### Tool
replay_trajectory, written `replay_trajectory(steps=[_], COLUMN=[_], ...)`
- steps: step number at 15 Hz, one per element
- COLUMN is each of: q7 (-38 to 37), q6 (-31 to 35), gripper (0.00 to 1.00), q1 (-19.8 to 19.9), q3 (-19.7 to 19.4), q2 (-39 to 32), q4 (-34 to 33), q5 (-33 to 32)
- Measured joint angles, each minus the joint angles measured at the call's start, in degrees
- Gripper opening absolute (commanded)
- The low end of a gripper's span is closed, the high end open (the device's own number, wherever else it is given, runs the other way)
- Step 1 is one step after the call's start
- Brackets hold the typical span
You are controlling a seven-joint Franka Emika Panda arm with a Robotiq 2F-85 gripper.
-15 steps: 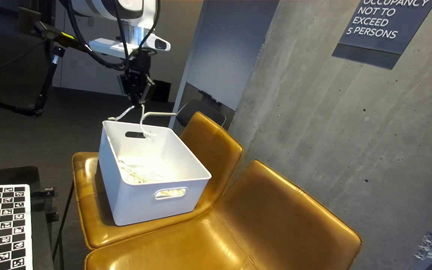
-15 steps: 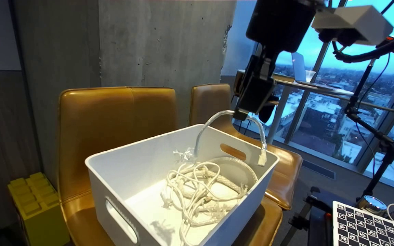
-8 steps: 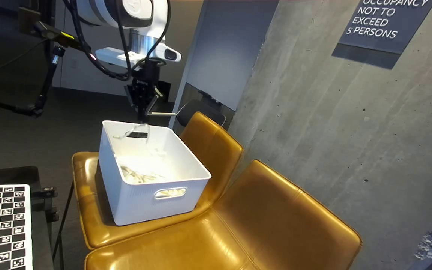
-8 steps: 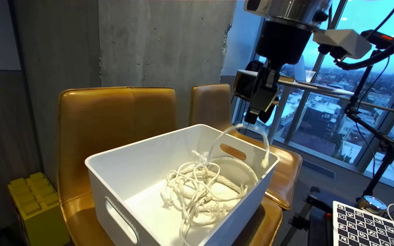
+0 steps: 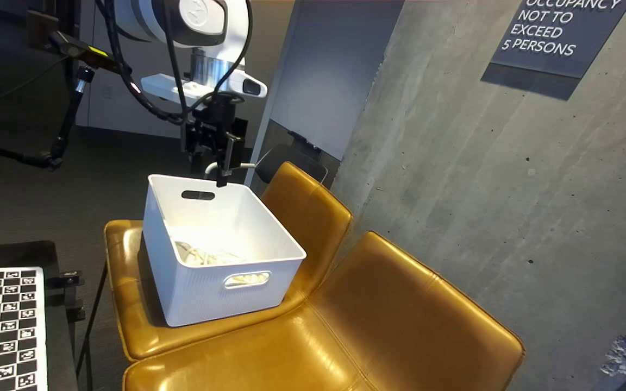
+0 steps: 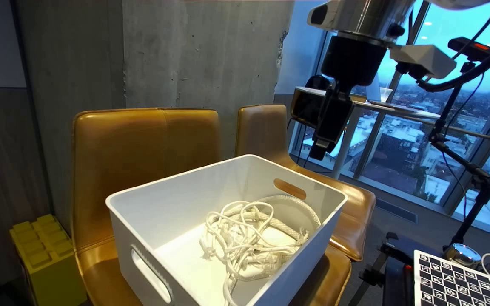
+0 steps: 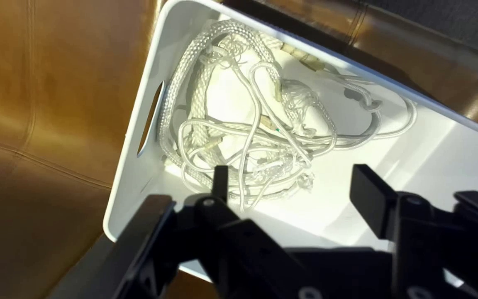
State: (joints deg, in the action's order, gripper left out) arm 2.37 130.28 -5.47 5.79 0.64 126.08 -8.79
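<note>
My gripper (image 7: 293, 191) is open, with nothing between its fingers. It hangs above the white bin (image 6: 177, 195), near the end with a handle slot, as an exterior view shows the gripper (image 6: 320, 152) just over the rim. Below the fingers lies a tangle of white ropes (image 7: 173, 95), thick braided lengths mixed with thin cords (image 7: 256, 108). Some rope ends are frayed, others wrapped in tape. The pile fills one part of the bin's floor. From the opposite side, an exterior view shows the bin (image 5: 226, 301) hiding most of the pile behind its wall.
The bin stands on a tan leather chair (image 5: 128, 304), with another such chair (image 5: 416, 304) beside it. A checkerboard panel (image 6: 466, 280) lies on a black stand. A yellow block (image 6: 49, 263) sits on the floor. A black camera arm (image 6: 462, 157) rises nearby.
My gripper was shut on a short white rope. It has moved sideways and opened; the rope has dropped onto the pile inside.
</note>
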Motion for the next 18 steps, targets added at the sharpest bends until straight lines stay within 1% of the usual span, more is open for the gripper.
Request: replay_trajectory(steps=[6, 18], q7=[2.3, 2.3], q6=[0.0, 0.0], gripper=[1.0, 1.0], q1=[0.9, 0.9], q3=[-0.7, -0.7], q2=[0.1, -0.2], q4=[0.4, 0.4], q5=[3.5, 3.6])
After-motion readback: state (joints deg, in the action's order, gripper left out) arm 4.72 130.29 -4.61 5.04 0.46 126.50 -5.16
